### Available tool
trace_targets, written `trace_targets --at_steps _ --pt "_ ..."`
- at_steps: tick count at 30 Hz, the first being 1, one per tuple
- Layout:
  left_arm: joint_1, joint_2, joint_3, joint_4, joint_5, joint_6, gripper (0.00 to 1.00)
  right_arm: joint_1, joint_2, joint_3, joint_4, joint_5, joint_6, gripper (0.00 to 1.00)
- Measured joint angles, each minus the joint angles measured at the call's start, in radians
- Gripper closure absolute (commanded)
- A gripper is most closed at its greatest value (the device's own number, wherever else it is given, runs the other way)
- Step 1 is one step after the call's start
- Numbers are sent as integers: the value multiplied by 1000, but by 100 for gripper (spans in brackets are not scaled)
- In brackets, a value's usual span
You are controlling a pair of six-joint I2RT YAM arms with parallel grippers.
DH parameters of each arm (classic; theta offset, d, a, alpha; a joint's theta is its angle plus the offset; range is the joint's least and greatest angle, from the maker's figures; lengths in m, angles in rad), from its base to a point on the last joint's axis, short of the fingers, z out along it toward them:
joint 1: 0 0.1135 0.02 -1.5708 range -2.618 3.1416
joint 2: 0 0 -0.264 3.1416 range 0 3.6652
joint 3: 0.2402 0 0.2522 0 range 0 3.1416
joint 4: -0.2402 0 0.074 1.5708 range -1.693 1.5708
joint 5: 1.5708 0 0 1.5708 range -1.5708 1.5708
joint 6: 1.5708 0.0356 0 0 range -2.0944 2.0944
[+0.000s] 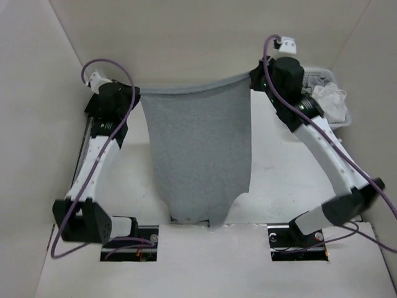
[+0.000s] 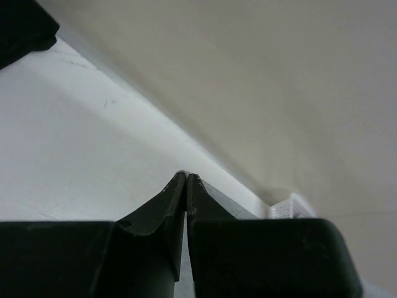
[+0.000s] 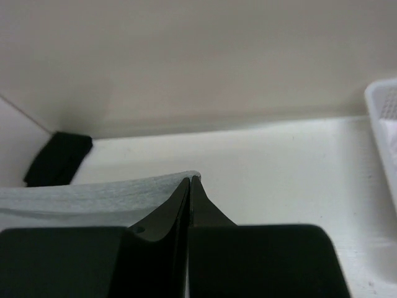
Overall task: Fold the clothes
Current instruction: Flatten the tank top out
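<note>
The clothes, a plain grey shirt (image 1: 198, 149), hang stretched between my two raised grippers, the lower part draping down to the table's near edge. My left gripper (image 1: 135, 93) is shut on the shirt's upper left corner. My right gripper (image 1: 253, 79) is shut on the upper right corner. In the right wrist view the jaws (image 3: 190, 179) are pressed together, and the grey shirt edge (image 3: 80, 195) runs off to the left. In the left wrist view the jaws (image 2: 186, 175) are also together, with only a thin grey strip of shirt (image 2: 229, 203) showing beside the right finger.
A white basket (image 1: 343, 118) holding a white garment (image 1: 329, 96) stands at the back right, close behind the right arm; its rim (image 3: 384, 124) shows in the right wrist view. White walls enclose the table on the left, back and right.
</note>
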Motion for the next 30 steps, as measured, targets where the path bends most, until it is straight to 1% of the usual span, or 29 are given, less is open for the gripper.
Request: trace_targets --at_steps 2,4,7,9,11,13,15,16,18,21,23,26,28,30 --pt "3 116 78 -29 10 -2 99 -48 133 97 -47 -67 24 100" --pt "4 203 197 -51 24 -1 99 -79 243 230 -104 -115 39 100" --pt "8 247 371 -55 42 2 99 -104 319 429 -177 -156 49 100" --pt "14 245 478 -40 55 6 99 -113 325 561 -209 -173 52 100" --pt "30 229 559 -2 68 11 99 -113 310 667 -208 -185 52 100" --pt "52 194 586 23 76 13 99 -113 264 702 -202 -196 53 100" --pt "70 150 584 32 81 17 99 -109 196 681 -196 -206 56 100" --pt "74 129 575 39 83 19 99 -108 160 650 -188 -208 58 100" --pt "74 86 527 58 84 23 99 -107 72 534 -166 -211 65 100" --pt "59 -3 357 99 83 29 99 -98 -76 246 -98 -206 80 100" --pt "41 -80 178 126 75 30 99 -81 -172 12 -47 -194 101 100" --pt "6 -233 -165 135 48 31 99 -23 -319 -376 3 -173 142 100" --pt "-15 -354 -384 107 33 32 99 40 -414 -626 23 -151 181 100" --pt "-21 -494 -565 26 24 34 99 118 -507 -826 18 -128 222 100"
